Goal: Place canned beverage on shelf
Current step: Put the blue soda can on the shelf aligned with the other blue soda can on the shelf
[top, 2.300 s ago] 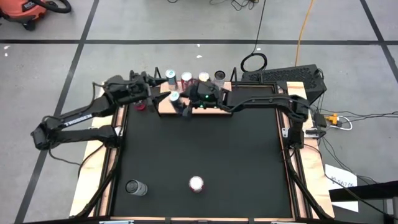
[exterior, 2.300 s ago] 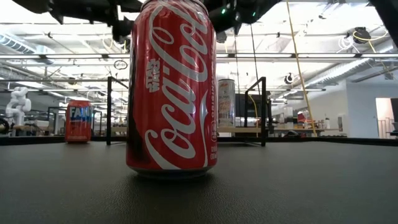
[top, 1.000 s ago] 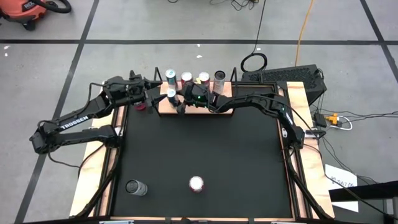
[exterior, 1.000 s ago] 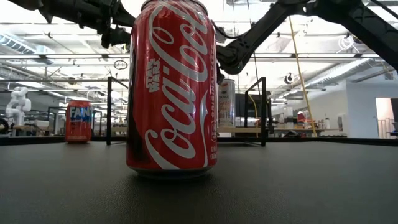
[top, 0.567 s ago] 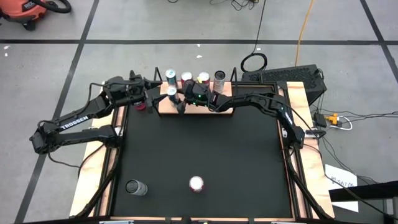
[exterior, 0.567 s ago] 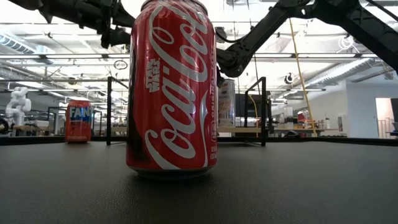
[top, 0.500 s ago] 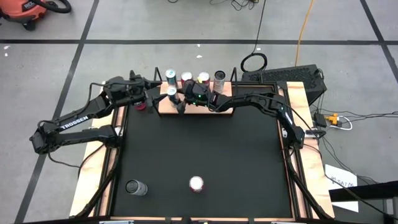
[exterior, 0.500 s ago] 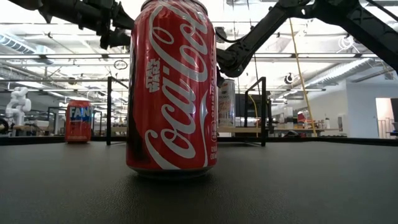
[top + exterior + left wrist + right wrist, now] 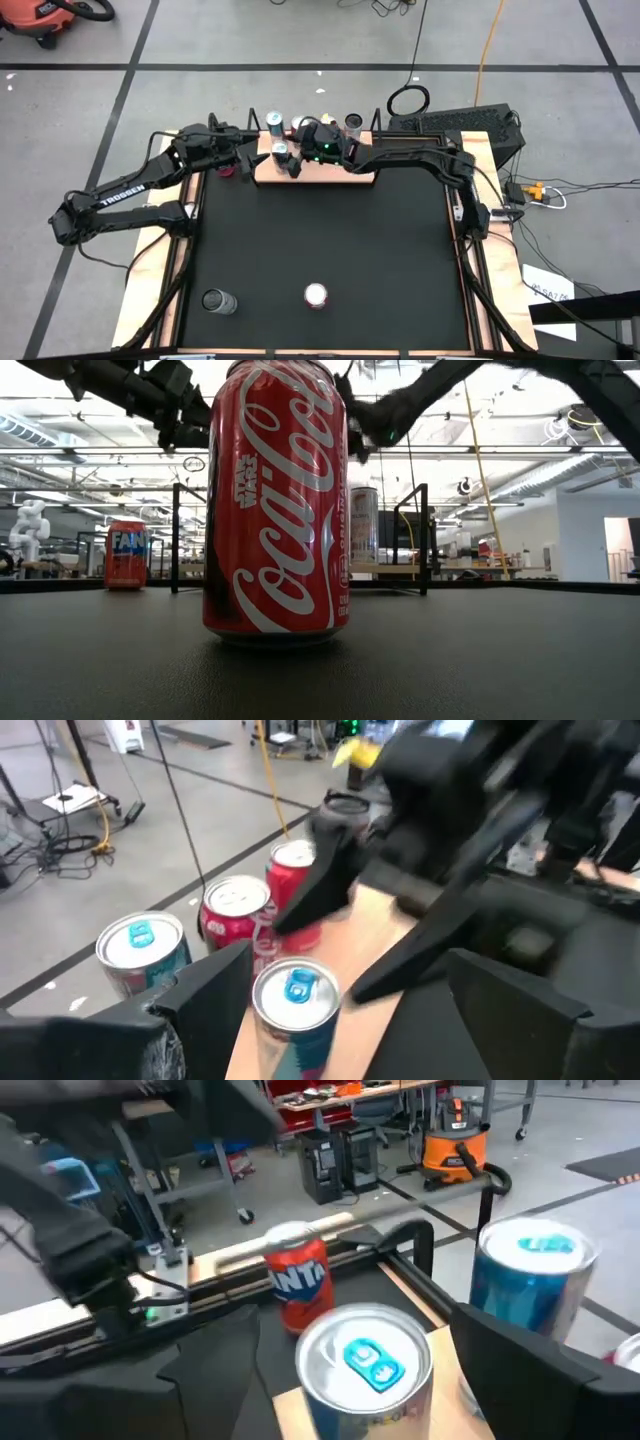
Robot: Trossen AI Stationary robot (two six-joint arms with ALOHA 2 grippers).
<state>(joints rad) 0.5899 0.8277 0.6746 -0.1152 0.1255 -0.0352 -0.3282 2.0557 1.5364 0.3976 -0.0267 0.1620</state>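
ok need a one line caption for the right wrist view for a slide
Right gripper open above a blue-tabbed silver can on the shelf, with a Fanta can beyond.

Black table (image 9: 330,240): Coke can (image 9: 316,295), grey can (image 9: 217,301), Fanta can (image 9: 228,171); shelf (image 9: 330,175) with several cans.

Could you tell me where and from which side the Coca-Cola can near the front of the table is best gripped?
The Coca-Cola can stands upright and alone on the black table, its round top facing up. A pincer would probably do best coming down from above and closing across the smooth cylindrical wall, about mid-height. The other loose can stands well apart, so either side looks free.
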